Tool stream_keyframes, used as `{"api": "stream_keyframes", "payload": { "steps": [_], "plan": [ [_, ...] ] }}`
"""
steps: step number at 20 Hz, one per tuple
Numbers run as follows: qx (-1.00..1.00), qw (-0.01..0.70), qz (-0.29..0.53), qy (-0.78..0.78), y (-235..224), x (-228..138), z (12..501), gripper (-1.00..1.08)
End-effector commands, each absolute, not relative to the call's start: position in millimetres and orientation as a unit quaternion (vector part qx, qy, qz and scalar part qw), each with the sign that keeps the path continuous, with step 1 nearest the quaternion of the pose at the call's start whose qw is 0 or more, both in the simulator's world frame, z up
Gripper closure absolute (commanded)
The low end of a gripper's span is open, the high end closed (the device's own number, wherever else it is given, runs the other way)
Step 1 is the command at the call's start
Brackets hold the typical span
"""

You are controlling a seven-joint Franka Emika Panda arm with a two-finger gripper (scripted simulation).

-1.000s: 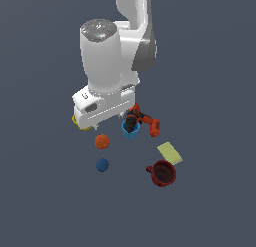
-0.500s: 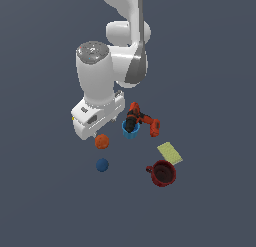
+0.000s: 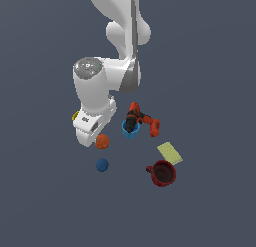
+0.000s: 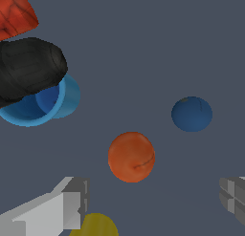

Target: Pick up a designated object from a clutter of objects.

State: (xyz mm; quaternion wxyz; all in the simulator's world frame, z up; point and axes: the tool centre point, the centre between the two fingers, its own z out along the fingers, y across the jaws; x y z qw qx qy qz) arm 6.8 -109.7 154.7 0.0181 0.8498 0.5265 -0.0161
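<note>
Orange ball (image 4: pixel 131 156), round and orange-red with a dark crease on its skin, resting on the plain dark grey worktop (image 3: pixel 210 81) between the blue ball (image 4: pixel 192 114) and the blue cup (image 4: pixel 40 104), touching neither. End effector (image 4: pixel 153 201) spread wide and empty, one finger (image 4: pixel 52 209) to each side of the wrist view, with the orange ball apart from both and a yellow cup (image 4: pixel 94 225) just beside one. Elsewhere in the exterior view: drill (image 3: pixel 140 119) over the blue cup, flat yellow-green pad (image 3: pixel 170 152), dark red mug (image 3: pixel 162 173); only uniform grey all around.
</note>
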Motion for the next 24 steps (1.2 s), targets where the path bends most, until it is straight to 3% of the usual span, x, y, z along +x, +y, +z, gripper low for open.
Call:
{"api": "stream_keyframes", "payload": {
  "steps": [1,24],
  "plan": [
    [0.832,0.016,-0.016,0.555,-113.6,4.7,145.3,-0.92],
    [0.717,0.000,0.000,0.698,-128.9,-8.4,97.1,-0.92]
  ]
}}
